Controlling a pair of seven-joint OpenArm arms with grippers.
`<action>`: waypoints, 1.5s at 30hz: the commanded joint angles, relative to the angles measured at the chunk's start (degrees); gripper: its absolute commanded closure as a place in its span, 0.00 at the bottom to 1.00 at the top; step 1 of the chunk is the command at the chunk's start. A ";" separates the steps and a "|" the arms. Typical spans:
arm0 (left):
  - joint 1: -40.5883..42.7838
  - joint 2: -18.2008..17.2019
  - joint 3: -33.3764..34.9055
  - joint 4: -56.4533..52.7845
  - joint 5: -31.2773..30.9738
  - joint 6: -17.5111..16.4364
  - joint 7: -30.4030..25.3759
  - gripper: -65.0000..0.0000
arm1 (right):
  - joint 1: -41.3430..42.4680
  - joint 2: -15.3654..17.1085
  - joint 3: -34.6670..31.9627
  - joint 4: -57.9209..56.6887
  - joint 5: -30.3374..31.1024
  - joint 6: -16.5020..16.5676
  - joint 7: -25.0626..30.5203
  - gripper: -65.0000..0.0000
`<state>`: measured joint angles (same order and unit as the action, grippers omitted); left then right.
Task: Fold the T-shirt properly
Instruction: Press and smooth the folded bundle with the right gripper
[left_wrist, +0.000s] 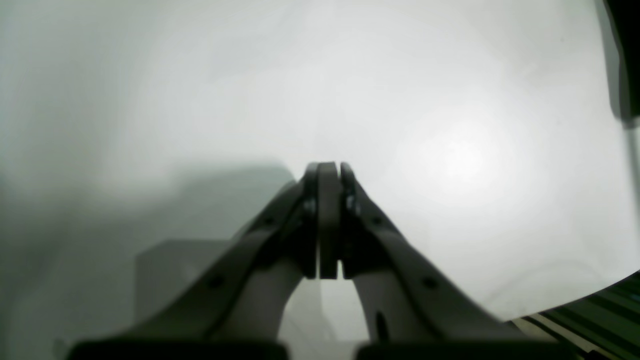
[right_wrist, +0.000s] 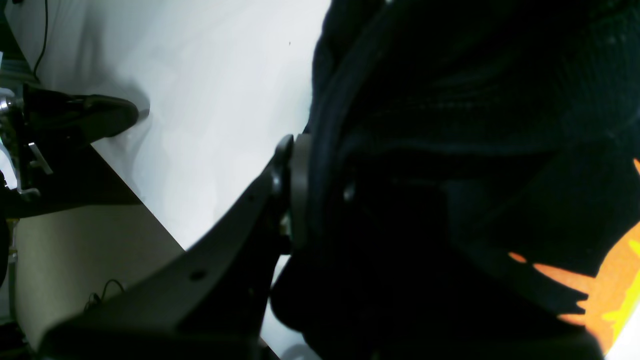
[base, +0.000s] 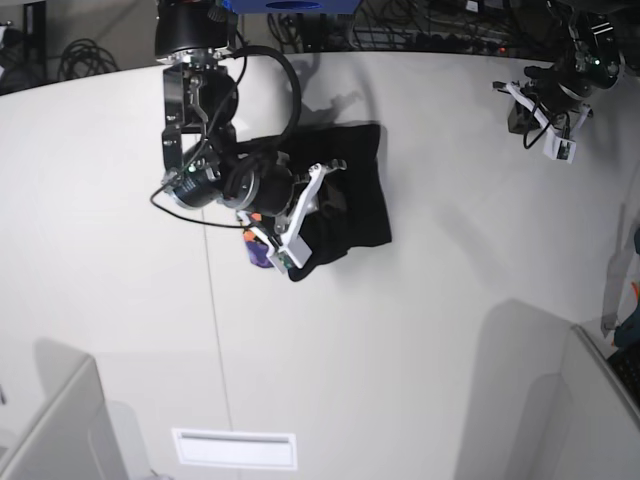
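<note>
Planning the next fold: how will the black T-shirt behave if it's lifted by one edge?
Probably floppy: the T-shirt lies in soft folds and bunches around the right pincer. It would likely drape and sag rather than hold its shape. It looks light, so layers may slide apart.

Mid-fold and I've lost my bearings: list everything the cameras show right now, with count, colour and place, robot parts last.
T-shirt: one, black, bunched on the table at upper centre of the base view; orange and purple print peeks out at its lower left edge.
Table: one, white, fills most of the base view.
Slotted plate: one, white, near table edge, lower left.
Cables: several, black, behind the far edge.
Right end effector: one, dark grey, shut on the T-shirt's cloth.
Left end effector: one, dark grey, shut, holding nothing, above bare table at the base view's upper right.
</note>
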<state>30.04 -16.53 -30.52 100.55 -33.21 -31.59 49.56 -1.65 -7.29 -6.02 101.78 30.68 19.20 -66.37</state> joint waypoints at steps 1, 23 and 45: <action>-0.02 -0.74 -0.20 0.85 -0.85 -0.45 -0.90 1.00 | 0.90 -0.32 -0.18 0.95 1.19 0.10 1.27 1.00; -0.28 -0.92 -0.64 0.85 -0.85 -0.45 -0.90 1.00 | 3.01 -0.67 -0.18 -7.93 1.54 -1.57 1.36 0.59; -1.87 -0.83 -0.03 1.38 -1.03 -0.45 -0.81 1.00 | 12.24 0.56 -14.77 -4.85 9.98 -13.44 2.94 0.58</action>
<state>27.99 -16.62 -30.28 100.71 -33.28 -31.75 49.54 9.91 -6.92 -21.23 96.05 40.14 5.56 -64.12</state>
